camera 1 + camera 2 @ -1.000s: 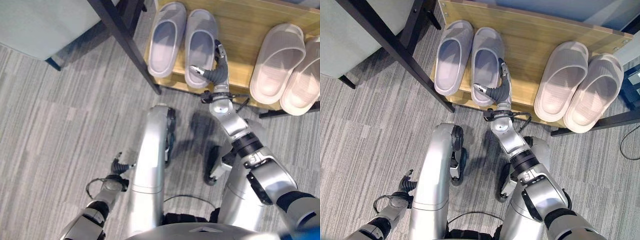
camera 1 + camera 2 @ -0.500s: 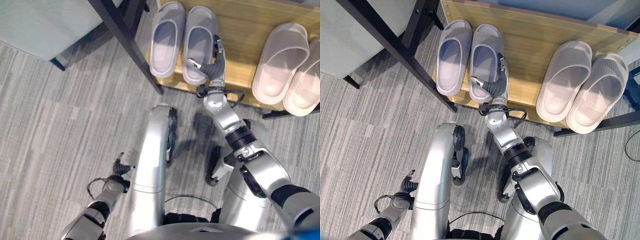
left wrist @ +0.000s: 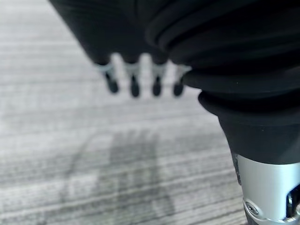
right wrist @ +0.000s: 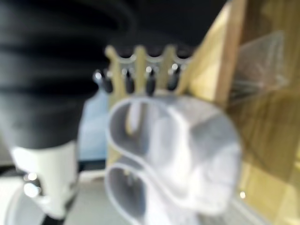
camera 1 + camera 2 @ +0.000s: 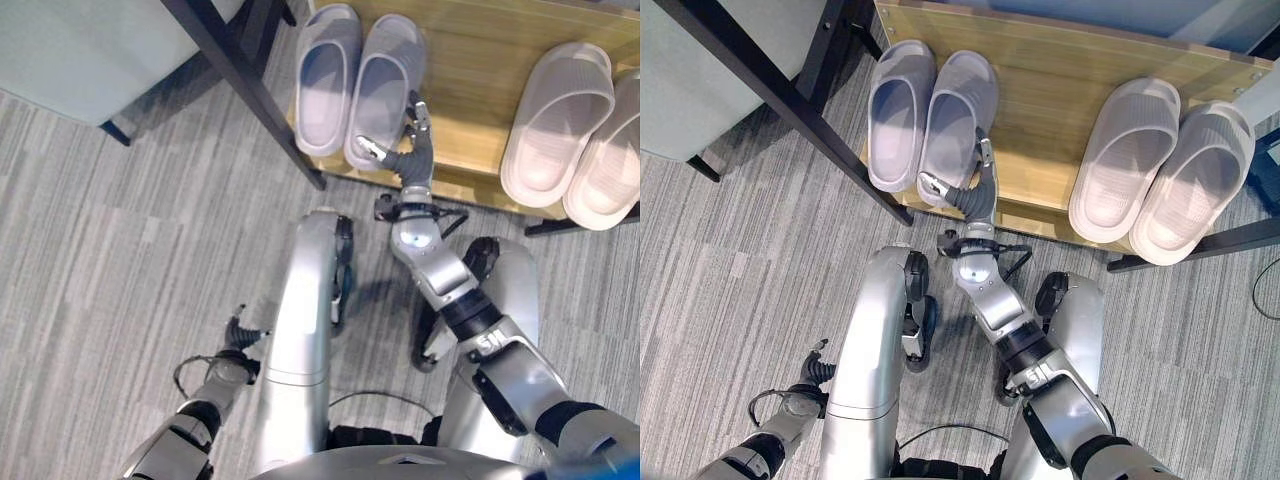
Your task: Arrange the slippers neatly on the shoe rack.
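Right hand (image 5: pixel 975 195) is at the front edge of the wooden shoe rack (image 5: pixel 1060 110), fingers straight and spread, not curled round anything. The fingers (image 5: pixel 985 160) lie along the right side of the inner grey slipper (image 5: pixel 958 120); the thumb (image 5: pixel 932 186) reaches across that slipper's heel end. So the hand is open, flat against the slipper's side and heel, touching it rather than gripping. In the right wrist view the fingers (image 4: pixel 140 75) extend straight past the pale slipper pair (image 4: pixel 173 154) with rack wood beside them.

Inner grey slipper sits on the rack, toe toward the rack's back, heel at the rack's front edge, tilted a little so the heel leans toward the rack's left end. The outer grey slipper (image 5: pixel 898 115) lies just beside it, touching or nearly so, nearer the rack's left end, heel slightly overhanging the front edge. At the rack's right end, well apart from the grey pair, two beige slippers (image 5: pixel 1160 170) lie side by side, toes to the back, angled.

A dark leg of the rack's own frame runs diagonally at the rack's left corner. Grey striped carpet (image 5: pixel 740 260) lies in front of the rack.

Left hand (image 5: pixel 238 335) hangs low over the carpet, well away from the rack; in the left wrist view its fingers (image 3: pixel 133 84) point down, relaxed, holding nothing.
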Controlling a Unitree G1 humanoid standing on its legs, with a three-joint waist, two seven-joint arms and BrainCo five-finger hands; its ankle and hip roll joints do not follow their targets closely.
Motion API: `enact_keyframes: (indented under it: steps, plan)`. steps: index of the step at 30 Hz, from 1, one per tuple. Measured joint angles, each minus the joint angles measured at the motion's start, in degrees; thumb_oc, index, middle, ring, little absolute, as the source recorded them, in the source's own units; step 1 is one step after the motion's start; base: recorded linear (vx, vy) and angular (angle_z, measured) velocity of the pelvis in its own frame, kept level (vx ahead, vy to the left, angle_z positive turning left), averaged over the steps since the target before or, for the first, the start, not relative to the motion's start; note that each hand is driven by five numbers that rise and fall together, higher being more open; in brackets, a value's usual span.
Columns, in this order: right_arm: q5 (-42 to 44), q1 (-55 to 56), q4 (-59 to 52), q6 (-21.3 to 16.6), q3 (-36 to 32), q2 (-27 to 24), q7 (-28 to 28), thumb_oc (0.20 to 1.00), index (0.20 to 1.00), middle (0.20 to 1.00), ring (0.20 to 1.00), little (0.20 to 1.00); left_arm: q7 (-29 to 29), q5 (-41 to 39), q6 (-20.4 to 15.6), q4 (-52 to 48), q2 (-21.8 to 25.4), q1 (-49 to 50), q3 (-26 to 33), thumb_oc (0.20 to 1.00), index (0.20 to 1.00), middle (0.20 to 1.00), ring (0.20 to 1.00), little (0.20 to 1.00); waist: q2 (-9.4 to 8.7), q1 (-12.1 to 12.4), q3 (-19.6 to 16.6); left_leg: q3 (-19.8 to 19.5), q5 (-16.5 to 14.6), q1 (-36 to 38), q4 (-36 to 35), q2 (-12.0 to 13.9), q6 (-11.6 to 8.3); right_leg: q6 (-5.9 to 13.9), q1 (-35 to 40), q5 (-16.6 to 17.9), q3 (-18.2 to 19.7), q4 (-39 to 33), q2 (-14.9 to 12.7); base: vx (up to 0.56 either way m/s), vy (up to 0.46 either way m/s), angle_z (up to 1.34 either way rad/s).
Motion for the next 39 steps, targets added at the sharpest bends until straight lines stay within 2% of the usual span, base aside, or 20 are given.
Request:
enact_keyframes:
  steps: [10, 12, 13, 14, 16, 17, 18, 19, 21, 22, 24, 26, 27, 28, 29, 30, 31, 33, 35, 39]
  plan:
    - [-7.0, 9.7, -13.5, -0.4, -7.6, -5.6, -3.5, 1.000, 1.000, 1.000, 1.000, 1.000, 0.6, 1.7, 0.0, -0.4, -0.2, 1.1, 0.3, 1.000, 1.000, 1.000, 1.000, 1.000, 0.01, -2.8, -0.1, 0.2, 0.0, 0.3, -0.6, 0.1, -0.16, -0.06, -0.2, 0.0, 0.2, -0.4, 0.2, -0.04, -0.006, 0.00]
    - [-9.2, 9.5, -13.1, -0.4, -7.6, -9.1, -3.2, 1.000, 1.000, 1.000, 1.000, 1.000, 0.6, 2.1, 0.2, -0.6, -1.3, -0.8, 2.0, 1.000, 1.000, 1.000, 1.000, 1.000, 0.09, -3.3, -0.2, 0.5, 1.2, 0.8, -4.6, -0.5, -1.40, 0.77, -0.2, 0.5, 0.2, -3.9, -0.7, -0.18, 0.015, 0.07]
    - [-10.2, 9.5, -12.9, -0.5, -8.2, -10.2, -2.9, 1.000, 1.000, 1.000, 1.000, 1.000, 0.6, 2.3, 0.0, -0.8, -1.6, -2.2, 2.1, 1.000, 1.000, 1.000, 1.000, 1.000, -0.10, -3.0, -0.2, 0.7, 2.8, 1.7, -8.0, -0.1, -0.28, -1.21, 0.1, 2.1, -0.5, -7.1, -0.7, -0.25, -0.012, 0.07]
    - [-11.5, 9.6, -12.9, -0.8, -9.2, -11.4, -2.3, 1.000, 1.000, 1.000, 1.000, 1.000, 0.5, 2.3, -0.1, -1.6, -2.2, -4.3, 2.4, 1.000, 1.000, 1.000, 1.000, 1.000, -0.12, -2.9, -0.3, 0.5, 5.2, 2.4, -13.6, -0.3, -0.26, -1.58, 0.7, 4.2, -1.8, -12.3, -1.2, -0.27, 0.047, 0.14]
    - [-12.0, 9.0, -12.4, -1.2, -9.5, -13.5, -1.6, 1.000, 1.000, 1.000, 1.000, 1.000, 0.4, 2.9, -0.9, -3.8, -2.8, -8.6, 2.3, 1.000, 1.000, 1.000, 1.000, 1.000, -0.24, -3.0, -0.4, -0.9, 11.4, 4.3, -26.7, -2.4, -1.90, -2.55, 2.6, 10.2, -4.9, -24.7, -2.1, -0.18, 0.061, 0.29]
    - [-12.5, 8.1, -12.4, -1.3, -9.4, -13.7, -0.6, 1.000, 1.000, 1.000, 1.000, 1.000, 0.4, 4.2, -1.7, -5.8, -3.3, -9.6, 2.3, 1.000, 1.000, 1.000, 1.000, 1.000, -0.23, -2.9, -0.9, -1.9, 15.2, 6.8, -35.4, -2.6, -2.41, -1.99, 5.0, 14.0, -7.3, -33.4, -1.7, -0.14, 0.011, 0.11]
    - [-12.5, 7.7, -12.3, -1.9, -9.3, -13.7, 0.1, 1.000, 1.000, 1.000, 1.000, 1.000, 0.1, 5.0, -1.7, -8.0, -3.3, -9.1, 1.1, 1.000, 1.000, 1.000, 1.000, 1.000, -0.27, -2.8, -1.0, -2.5, 15.9, 11.2, -40.4, -1.8, -1.98, -3.71, 9.8, 15.0, -9.2, -38.6, -1.2, -0.19, 0.031, -0.04]
    - [-12.4, 7.9, -11.4, -2.0, -8.8, -13.1, 0.7, 1.000, 1.000, 1.000, 1.000, 1.000, 0.1, 5.9, -1.4, -9.2, -2.7, -8.4, 0.4, 1.000, 1.000, 1.000, 1.000, 1.000, -0.62, -2.3, -1.5, -3.1, 16.2, 15.7, -44.6, -1.5, -2.22, -3.97, 14.6, 15.7, -10.5, -43.2, -1.0, -0.15, 0.068, 0.10]
    - [-12.4, 14.8, -6.3, -3.8, -5.4, -13.2, 3.2, 1.000, 1.000, 1.000, 1.000, 1.000, 0.2, 6.1, -1.3, -11.3, -1.3, -2.9, 0.5, 1.000, 1.000, 1.000, 1.000, 1.000, -1.95, -2.3, -7.2, -3.4, 21.4, 25.7, -60.3, -1.9, -3.14, -2.10, 24.3, 20.4, -12.8, -58.2, -0.3, -0.11, 0.058, 0.23]
    - [-12.3, 18.7, -4.9, -3.9, -3.7, -13.1, 4.1, 1.000, 1.000, 1.000, 1.000, 1.000, 0.2, 6.0, -1.5, -11.3, -1.2, 0.2, 0.9, 1.000, 1.000, 1.000, 1.000, 1.000, -2.70, -2.4, -9.9, -3.3, 22.7, 28.6, -64.3, -2.2, -3.22, -1.64, 27.0, 21.5, -13.1, -61.7, 0.0, -0.07, 0.035, 0.18]
    - [-10.9, 31.3, 2.8, -4.8, -0.2, -13.2, 9.7, 1.000, 1.000, 1.000, 1.000, 1.000, -0.1, 6.1, -2.2, -11.3, -1.5, 7.6, 0.3, 1.000, 1.000, 1.000, 1.000, 1.000, -3.96, -2.4, -14.8, -3.4, 26.0, 42.8, -77.9, -2.7, -3.05, 1.76, 40.3, 25.6, -14.2, -75.0, 0.6, 0.02, 0.027, 0.05]
    - [-8.3, 40.0, 5.7, -5.3, -1.8, -14.5, 13.3, 1.000, 1.000, 1.000, 1.000, 1.000, -1.9, 6.3, -2.4, -13.1, 1.1, 11.8, -0.1, 1.000, 1.000, 1.000, 1.000, 1.000, -4.67, -3.7, -17.9, -3.7, 26.4, 47.0, -82.3, -2.7, -2.28, 1.75, 45.8, 26.4, -15.6, -80.8, 1.1, 0.13, 0.038, -0.02]
    - [-5.9, 44.1, 8.3, -4.7, -3.6, -14.5, 15.3, 1.000, 1.000, 1.000, 1.000, 1.000, -3.3, 6.7, -2.4, -14.1, 2.3, 13.7, 0.1, 1.000, 1.000, 1.000, 1.000, 1.000, -5.75, -4.0, -18.7, -3.7, 26.8, 51.7, -85.8, -2.6, -2.18, 2.93, 50.6, 26.9, -15.9, -84.7, 1.7, 0.17, 0.012, -0.03]
    - [-3.2, 48.1, 11.1, -4.2, -6.2, -13.7, 17.4, 1.000, 1.000, 1.000, 1.000, 1.000, -4.8, 6.7, -2.3, -14.9, 2.7, 14.9, -0.4, 1.000, 1.000, 1.000, 1.000, 1.000, -6.77, -4.0, -19.3, -3.4, 29.4, 59.7, -92.9, -2.3, -2.34, 4.43, 58.0, 30.0, -16.8, -91.7, 2.4, 0.11, 0.021, -0.22]
    - [-1.6, 52.6, 12.2, -4.2, -7.4, -13.6, 18.2, 1.000, 1.000, 1.000, 1.000, 1.000, -6.0, 6.9, -3.4, -16.6, 2.3, 17.9, -2.1, 1.000, 1.000, 1.000, 1.000, 1.000, -7.48, -4.0, -21.8, -3.5, 32.5, 67.0, -101.5, -2.4, -2.77, 7.43, 63.4, 33.3, -17.7, -97.4, 2.6, 0.23, -0.028, -0.56]
    - [-1.0, 53.0, 13.7, -5.0, -9.0, -14.9, 20.2, 1.000, 1.000, 1.000, 1.000, 1.000, -8.1, 8.0, -4.5, -18.4, 2.9, 18.2, -2.9, 1.000, 1.000, 1.000, 1.000, 1.000, -8.95, -4.3, -24.0, -4.2, 31.6, 68.5, -102.4, -2.7, -2.10, 6.93, 65.2, 34.8, -17.6, -100.8, 1.5, 0.22, -0.011, -0.44]
    - [-0.8, 53.2, 14.7, -4.9, -10.2, -14.0, 20.5, 1.000, 1.000, 1.000, 1.000, 1.000, -8.7, 8.0, -4.5, -18.7, 2.8, 18.1, -3.4, 1.000, 1.000, 1.000, 1.000, 1.000, -8.69, -4.6, -23.9, -4.7, 31.9, 69.2, -102.6, -2.5, -2.00, 5.85, 66.8, 35.9, -18.1, -102.5, 2.0, 0.23, -0.030, -0.18]
    - [0.0, 52.6, 23.7, -4.6, -12.3, -11.0, 22.6, 1.000, 1.000, 1.000, 1.000, 1.000, -11.3, 8.0, -4.0, -22.4, 2.6, 20.1, -4.4, 1.000, 1.000, 1.000, 1.000, 1.000, -7.51, -4.7, -24.5, -4.7, 35.3, 78.5, -111.5, -2.1, -2.05, 7.69, 75.3, 38.6, -19.0, -110.6, 3.3, 0.22, -0.023, 0.10]
    - [0.0, 50.2, 31.3, -4.3, -12.1, -10.0, 23.8, 1.000, 1.000, 1.000, 1.000, 1.000, -12.9, 9.0, -3.3, -23.3, 2.2, 19.9, -5.4, 1.000, 1.000, 1.000, 1.000, 1.000, -6.62, -4.6, -26.3, -3.8, 37.2, 83.8, -117.0, -1.8, -2.02, 7.02, 79.5, 40.3, -18.7, -115.0, 4.0, 0.19, -0.021, -0.20]
    - [0.0, 45.2, 38.4, -3.9, -11.8, -9.4, 24.4, 1.000, 1.000, 1.000, 1.000, 1.000, -13.9, 11.2, -3.3, -26.6, 1.9, 17.3, -9.0, 1.000, 1.000, 1.000, 1.000, 1.000, -3.51, -5.6, -30.0, -2.7, 42.1, 90.7, -127.7, -0.5, -2.74, 7.61, 83.5, 43.3, -17.3, -121.9, 6.4, 0.14, -0.027, -0.25]
